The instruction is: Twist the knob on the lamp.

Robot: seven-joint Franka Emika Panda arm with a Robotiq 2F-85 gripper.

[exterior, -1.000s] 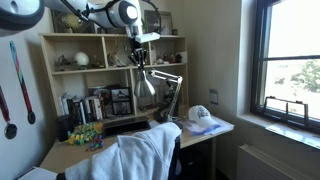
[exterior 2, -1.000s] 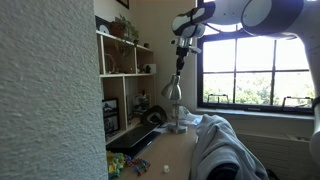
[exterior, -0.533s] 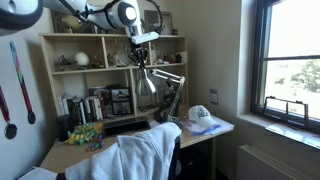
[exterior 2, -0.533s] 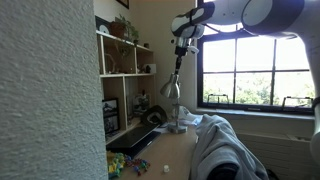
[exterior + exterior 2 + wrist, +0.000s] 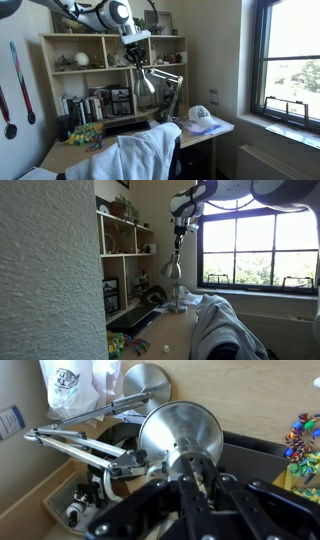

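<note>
The silvery swing-arm lamp (image 5: 147,83) stands on the desk in front of the shelf, its cone shade pointing down; it also shows in the other exterior view (image 5: 172,271). My gripper (image 5: 138,58) slants down onto the top of the shade, as an exterior view (image 5: 178,236) also shows. In the wrist view the shade (image 5: 180,425) lies right below my gripper (image 5: 192,473). The black fingers (image 5: 165,488) stand close together over the shade's neck, pinched on a small pale knob that is mostly hidden between them.
A wooden shelf unit (image 5: 75,40) with books and trinkets stands behind the lamp. A chair draped in white cloth (image 5: 140,155) sits at the desk. A white cap (image 5: 201,115) lies on the desk and a colourful toy (image 5: 85,133) sits nearby. A window (image 5: 295,60) is beside the desk.
My wrist and gripper have turned somewhat above the shade. The lamp's arms and shade stay where they were.
</note>
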